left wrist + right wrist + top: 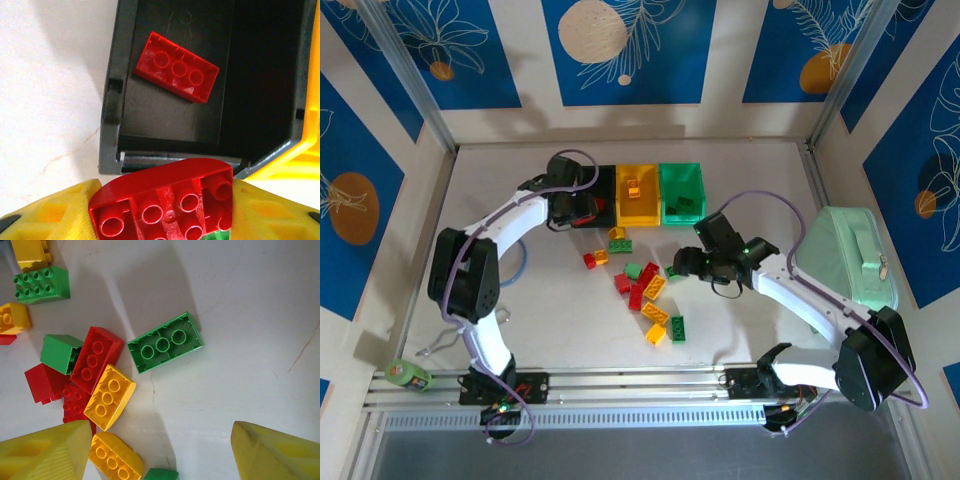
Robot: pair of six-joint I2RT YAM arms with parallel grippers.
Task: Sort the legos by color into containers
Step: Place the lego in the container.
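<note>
Barely begun: clasped a rounded red plastic brick [170, 187] in the left gripper [162, 220] at the black plastic bin [112, 100], one flat red brick [176, 74] inside; spread the right gripper [161, 440] empty above many unsorted legos [95, 360].

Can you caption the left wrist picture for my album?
Left end effector grips a curved red brick by the black bin, which holds a flat red brick.

Left arm [505, 225] stretched to upper centre-left of frame, left gripper [580, 210] clamped on a red brick [165, 200], right arm [800, 295] bent inward at centre right, right gripper [161, 452] facing down, jaws apart.
</note>
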